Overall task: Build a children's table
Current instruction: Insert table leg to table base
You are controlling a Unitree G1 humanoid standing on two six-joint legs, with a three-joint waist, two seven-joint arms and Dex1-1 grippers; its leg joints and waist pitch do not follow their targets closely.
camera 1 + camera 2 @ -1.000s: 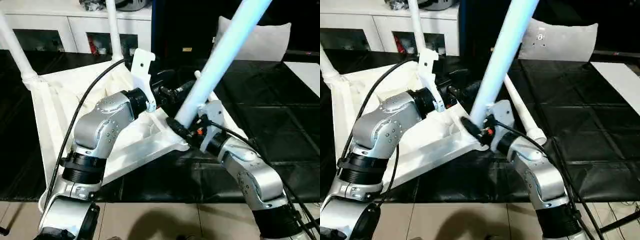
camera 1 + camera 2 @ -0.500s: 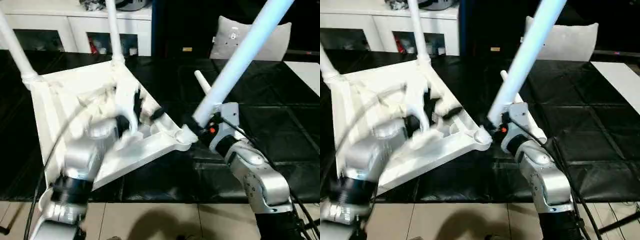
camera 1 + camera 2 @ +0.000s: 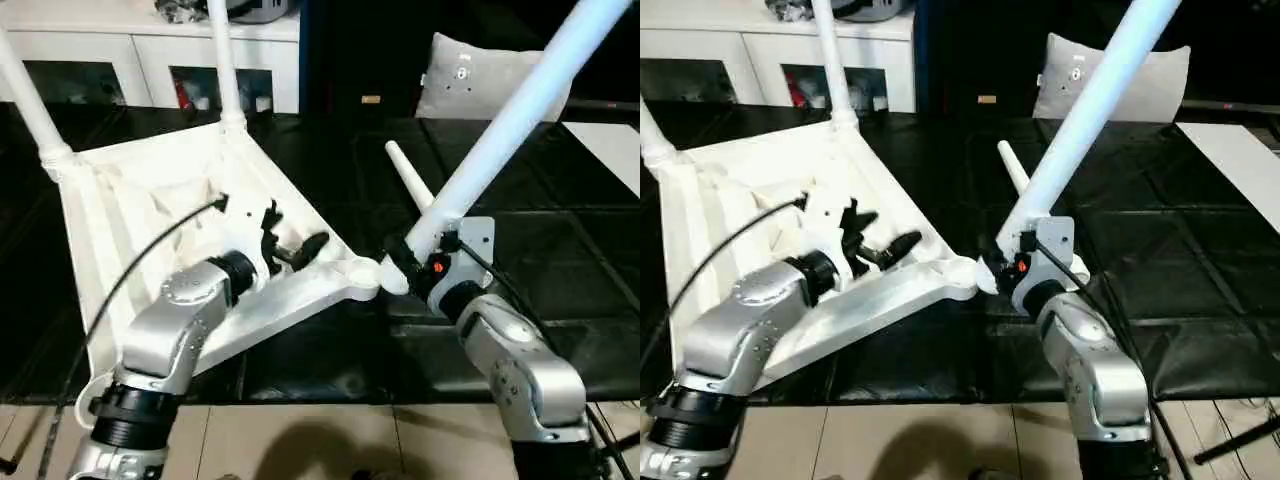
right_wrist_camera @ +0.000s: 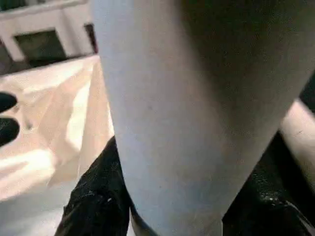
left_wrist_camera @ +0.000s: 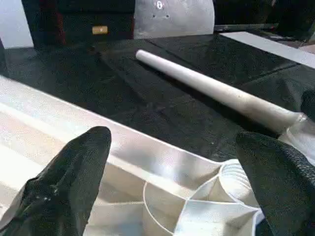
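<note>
Left eye view shows the table top lying upside down on the black-covered work table, ribbed underside up, with two legs already standing in its far corner sockets. My left arm reaches forward from the near left, bent at the elbow, and my left pincer hovers with its fingers spread wide over the ribs just left of the empty near-right corner socket. My right arm comes up from the near right, wrist cocked upward, and my right pincer is clamped around the thick end of a third leg, which slants up and to the far right, its base just beside that socket. A fourth leg lies on the work table behind it.
</note>
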